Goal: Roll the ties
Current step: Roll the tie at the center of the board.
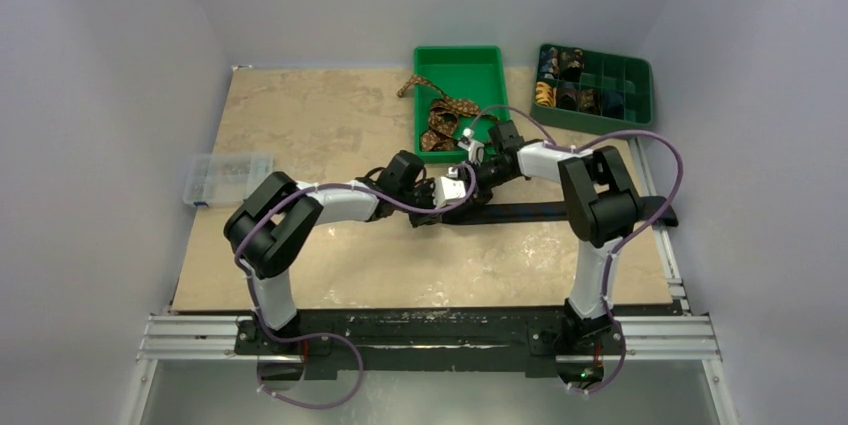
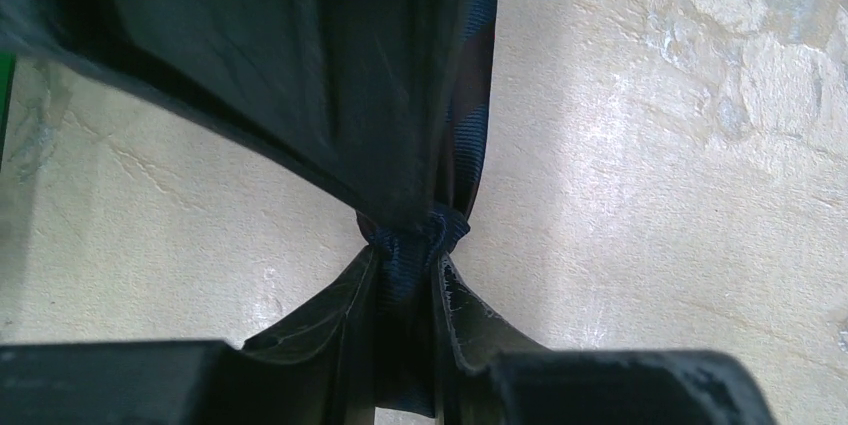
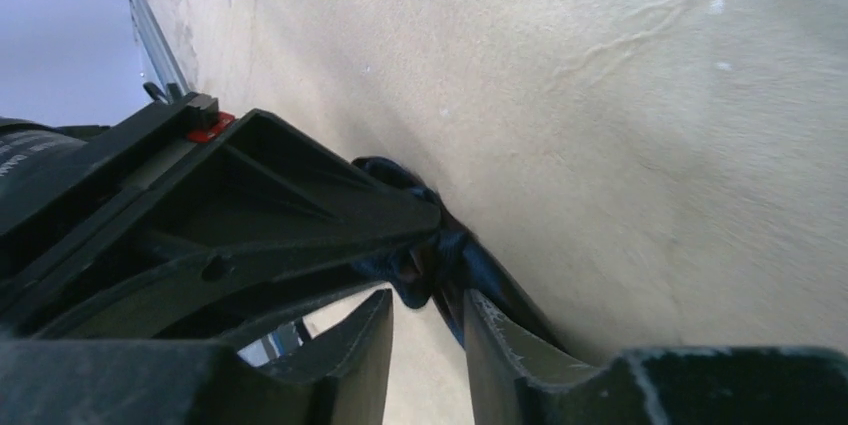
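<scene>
Your left gripper [image 2: 405,280] pinches the navy tie [image 2: 468,135] at a bunched point, mid-table [image 1: 330,115]. Your right gripper [image 3: 428,310], jaws narrowly parted, touches the same bunch. Bare table lies on your left. The green tray [image 1: 458,63] sits just behind.

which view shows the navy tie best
Left wrist: the navy tie runs down the middle of the frame, faint stripes visible, pinched in the left gripper. Right wrist shows only a dark bunch of it; top external shows only a thin dark strip.
</scene>
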